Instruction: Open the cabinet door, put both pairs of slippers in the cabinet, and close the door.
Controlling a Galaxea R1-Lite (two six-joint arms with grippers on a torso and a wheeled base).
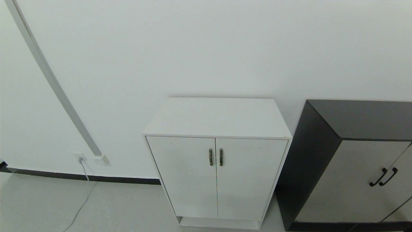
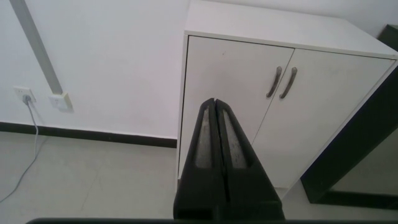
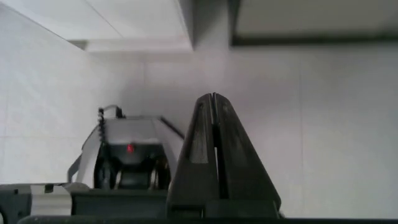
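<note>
We log the white cabinet [image 1: 217,117] against the wall, both doors flush shut, its two handles [image 1: 210,157] side by side at the centre seam. The left gripper [image 2: 215,101] — fingers pressed together, holding nothing — sits well apart from the cabinet, facing its left door [image 2: 236,74]. The right gripper [image 3: 213,96], likewise closed and empty, hangs over the floor tiles [image 3: 336,124]. A black cabinet [image 1: 309,161] stands just beside the white one.

Two cabinets [image 1: 217,117] [image 1: 363,119], four door handles [image 1: 210,157] [image 1: 221,157] [image 1: 378,178] [image 1: 388,176], two pincers [image 2: 215,102] [image 3: 213,98]
</note>
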